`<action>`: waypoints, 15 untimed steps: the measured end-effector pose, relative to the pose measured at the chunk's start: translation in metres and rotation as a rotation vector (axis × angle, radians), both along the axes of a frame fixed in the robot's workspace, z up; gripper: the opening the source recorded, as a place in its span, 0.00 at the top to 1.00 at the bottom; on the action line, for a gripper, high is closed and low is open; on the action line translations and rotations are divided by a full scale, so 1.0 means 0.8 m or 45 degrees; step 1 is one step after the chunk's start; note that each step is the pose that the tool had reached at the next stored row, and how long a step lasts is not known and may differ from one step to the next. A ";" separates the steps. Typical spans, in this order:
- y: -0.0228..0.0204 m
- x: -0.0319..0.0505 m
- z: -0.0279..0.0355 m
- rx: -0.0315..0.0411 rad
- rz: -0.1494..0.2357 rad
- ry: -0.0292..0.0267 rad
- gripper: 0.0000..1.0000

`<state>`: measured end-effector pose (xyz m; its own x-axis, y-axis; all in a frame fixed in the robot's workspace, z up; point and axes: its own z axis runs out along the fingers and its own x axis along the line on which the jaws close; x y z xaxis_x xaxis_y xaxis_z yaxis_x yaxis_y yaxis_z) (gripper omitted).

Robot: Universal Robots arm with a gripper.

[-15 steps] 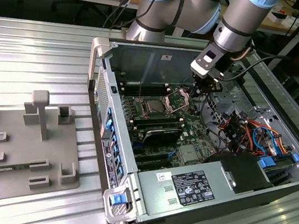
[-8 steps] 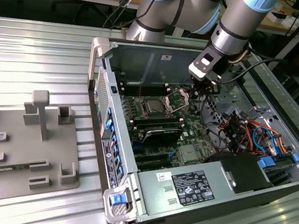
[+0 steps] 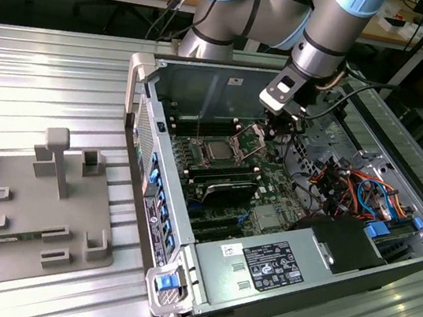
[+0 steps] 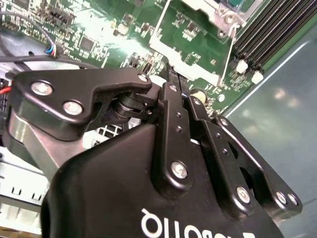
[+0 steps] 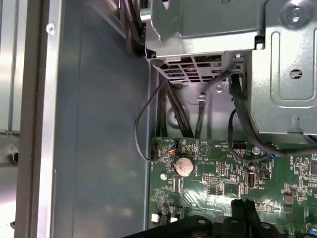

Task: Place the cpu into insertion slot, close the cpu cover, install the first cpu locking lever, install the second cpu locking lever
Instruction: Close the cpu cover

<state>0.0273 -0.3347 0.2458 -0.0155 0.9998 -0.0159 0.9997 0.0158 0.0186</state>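
- Your gripper (image 3: 285,126) hangs inside the open computer case (image 3: 206,86), just beside the upper edge of the cpu cover (image 3: 252,138).
- In the first wrist view, its fingers (image 5: 237,208) sit nearly closed over the green motherboard (image 5: 223,181). Nothing is visible between them, but treat it as probably holding something thin.
- The cpu (image 3: 219,151) lies flat in the insertion slot (image 3: 206,143), silver top up.
- The cpu cover stands tilted up on the slot's side toward the exterior view's right, not down on the chip.
- A coin cell battery (image 5: 184,166) sits near the motherboard's edge.
- A grey fixture tray (image 3: 21,210) rests on the ribbed table (image 3: 48,78), well apart from the case.
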 end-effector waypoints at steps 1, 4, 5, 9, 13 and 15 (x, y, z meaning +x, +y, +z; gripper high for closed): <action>0.0000 -0.002 -0.0001 0.0000 0.000 -0.0001 0.85; 0.0000 -0.010 -0.0006 0.0000 0.000 0.0000 0.85; 0.0000 -0.013 -0.0008 0.0000 0.000 0.0000 0.85; 0.0000 -0.024 -0.0015 -0.0002 0.000 0.0001 0.85; 0.0000 -0.041 -0.0026 0.0000 0.000 0.0000 0.85; 0.0000 -0.048 -0.0030 0.0000 0.000 0.0000 0.85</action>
<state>-0.0111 -0.3347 0.2434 -0.0155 0.9998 -0.0159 0.9997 0.0158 0.0186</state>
